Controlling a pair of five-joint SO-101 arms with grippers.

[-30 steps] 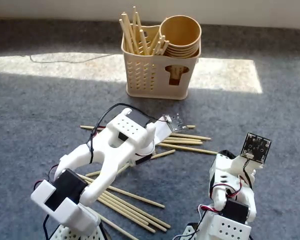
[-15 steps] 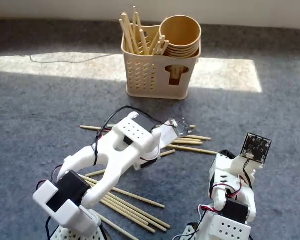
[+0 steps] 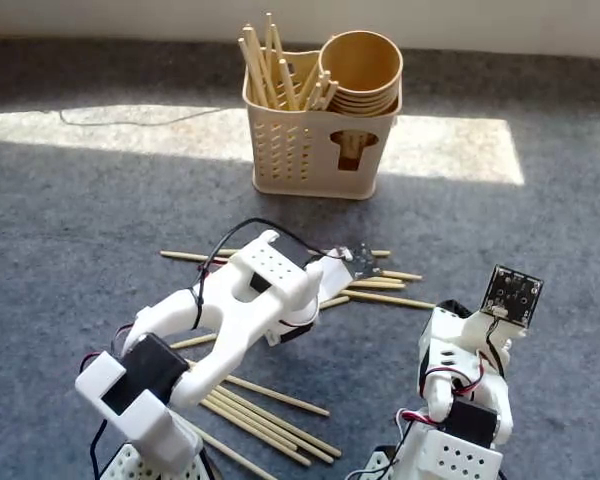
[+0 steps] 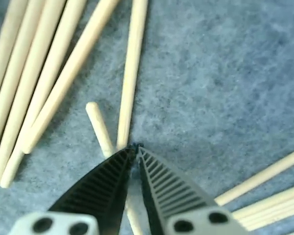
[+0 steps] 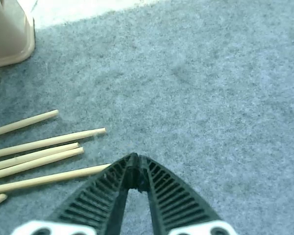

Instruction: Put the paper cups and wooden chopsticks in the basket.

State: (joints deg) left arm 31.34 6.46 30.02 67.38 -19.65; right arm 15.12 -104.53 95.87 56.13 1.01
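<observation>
- A beige perforated plastic basket stands upright at the far side of the grey carpet. It holds a stack of tan paper cups and a bundle of upright wooden chopsticks.
- Loose chopsticks lie flat on the carpet, one group by the left gripper and another near the arm bases.
- The left gripper points down at the carpet, its jaws pinched together at the tips. One chopstick runs beneath them, and I cannot tell whether it is gripped.
- The right gripper hangs low over the carpet with its jaws closed on nothing, chopstick ends just beside it.
</observation>
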